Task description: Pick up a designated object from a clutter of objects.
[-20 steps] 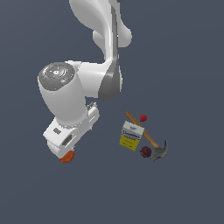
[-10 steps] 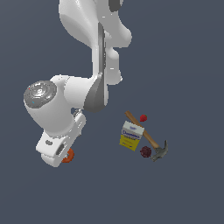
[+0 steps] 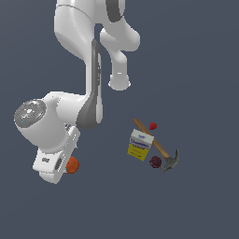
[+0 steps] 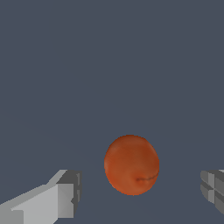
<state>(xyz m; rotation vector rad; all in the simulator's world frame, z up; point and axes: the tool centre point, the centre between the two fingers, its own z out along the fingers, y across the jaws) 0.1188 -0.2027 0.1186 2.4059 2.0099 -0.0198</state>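
Glossy white rounded arm [image 3: 77, 42] links, grey joint seams. Grey round cap [image 3: 29, 113] with coloured specks. Blocky grey fingertips [image 4: 70, 194].

White-and-yellow box [image 3: 140, 145] is showing a dark label band; its print is staying too blurred to read.

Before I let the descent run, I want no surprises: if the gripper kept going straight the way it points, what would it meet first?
Most likely the orange fruit: in the wrist view it sits between the open fingers of the gripper, with gaps on both sides. How far ahead is unclear.
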